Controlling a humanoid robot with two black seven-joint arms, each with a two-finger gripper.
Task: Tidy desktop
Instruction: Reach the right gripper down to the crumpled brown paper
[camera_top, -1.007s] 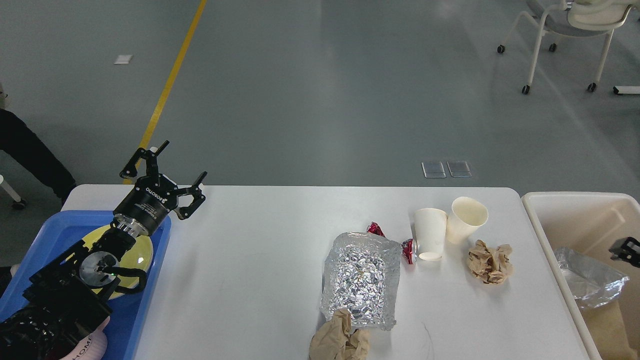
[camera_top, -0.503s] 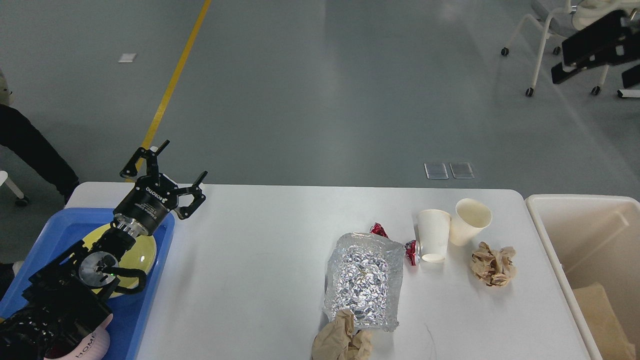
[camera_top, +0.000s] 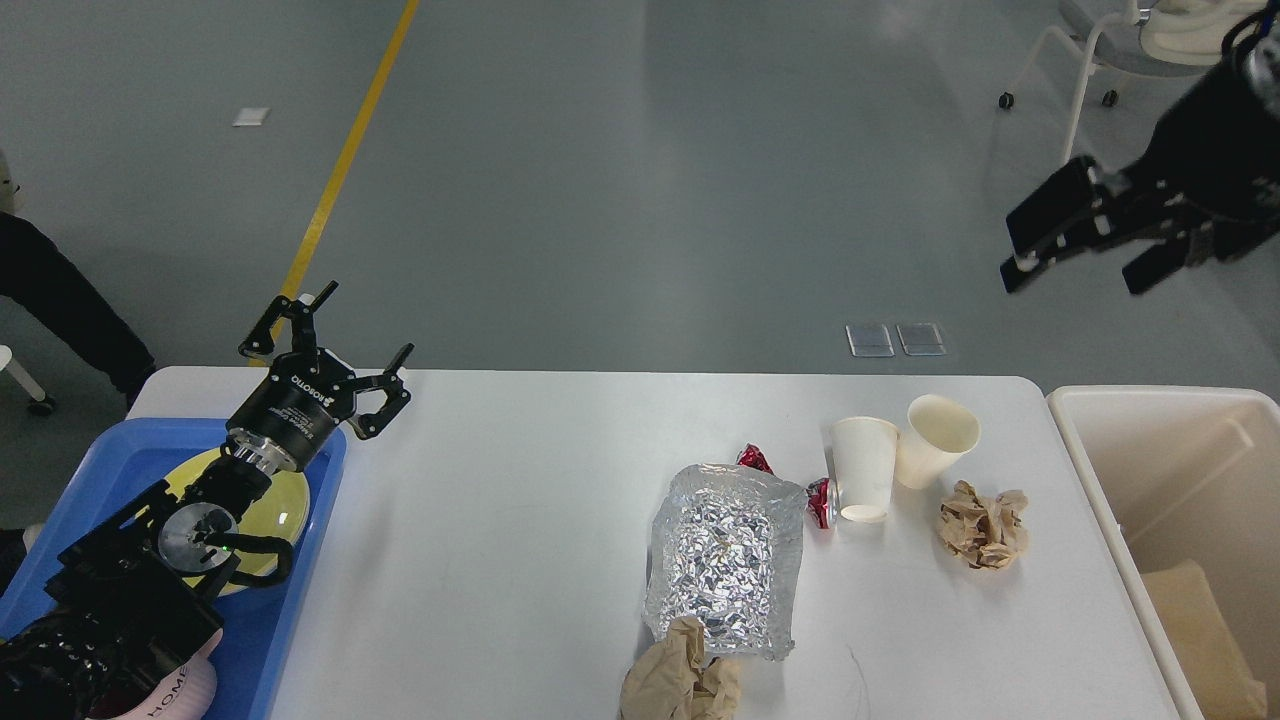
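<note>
The white desktop (camera_top: 520, 520) carries a crumpled foil tray (camera_top: 725, 545), two paper cups (camera_top: 863, 468) (camera_top: 940, 428), a red wrapper (camera_top: 818, 500) and two brown paper wads (camera_top: 982, 525) (camera_top: 680, 680). My left gripper (camera_top: 335, 350) hangs open and empty over the table's far left corner, above the blue tray. High at the right, my right gripper (camera_top: 1072, 283) is blurred in the air beyond the table, its fingers spread and nothing between them.
A blue tray (camera_top: 320, 480) at the left holds a yellow plate (camera_top: 285, 500) and a pink cup (camera_top: 170, 690). A beige bin (camera_top: 1150, 420) stands against the table's right end with cardboard (camera_top: 1210, 620) inside. A wheeled chair (camera_top: 1100, 40) is on the floor behind.
My right gripper rose out of the beige bin and now hangs high at the right. The foil piece seen in the bin earlier no longer shows. The left arm stayed put.
</note>
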